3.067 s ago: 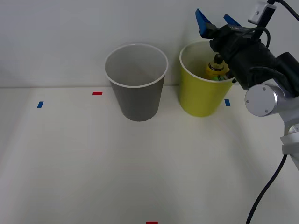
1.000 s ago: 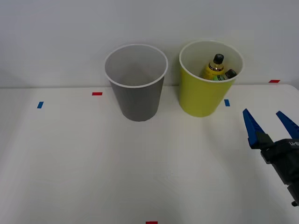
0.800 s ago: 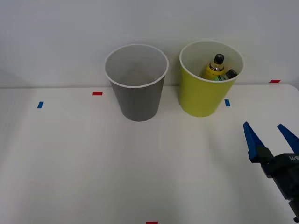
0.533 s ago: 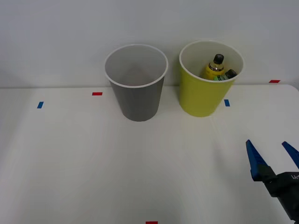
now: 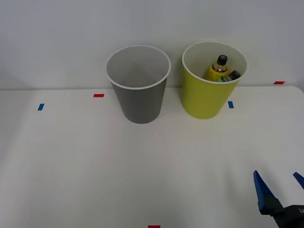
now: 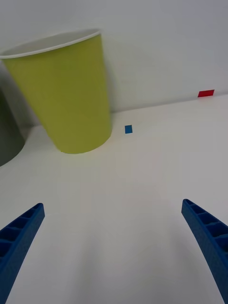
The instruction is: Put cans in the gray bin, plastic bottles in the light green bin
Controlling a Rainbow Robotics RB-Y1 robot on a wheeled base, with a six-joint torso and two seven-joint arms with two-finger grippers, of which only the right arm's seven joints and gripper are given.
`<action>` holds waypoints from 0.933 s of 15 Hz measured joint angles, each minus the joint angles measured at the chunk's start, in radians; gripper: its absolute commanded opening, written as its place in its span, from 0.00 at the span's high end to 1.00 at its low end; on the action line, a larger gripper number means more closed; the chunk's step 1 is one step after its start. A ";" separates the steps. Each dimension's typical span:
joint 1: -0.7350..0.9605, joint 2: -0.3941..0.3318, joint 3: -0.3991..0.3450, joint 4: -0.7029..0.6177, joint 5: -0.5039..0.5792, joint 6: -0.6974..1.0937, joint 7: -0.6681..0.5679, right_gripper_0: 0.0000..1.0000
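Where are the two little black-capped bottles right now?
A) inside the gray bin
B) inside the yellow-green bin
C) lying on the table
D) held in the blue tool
B: the front view shows the yellow bottle and the green bottle inside the yellow-green bin; the gray bin looks empty, and the right tool is open, holding nothing.

The right gripper [image 5: 281, 186] is seen low at the front view's right corner. Its two blue fingers [image 6: 209, 242] are spread wide apart, and nothing is held.
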 measured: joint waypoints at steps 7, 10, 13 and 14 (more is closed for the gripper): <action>0.079 0.050 0.018 0.003 0.010 -0.035 0.010 0.00; 0.081 0.048 0.020 0.090 0.064 -0.155 0.012 0.00; 0.056 0.047 0.020 0.210 0.153 -0.296 0.005 0.00; 0.053 0.045 0.021 0.240 0.168 -0.339 0.001 0.00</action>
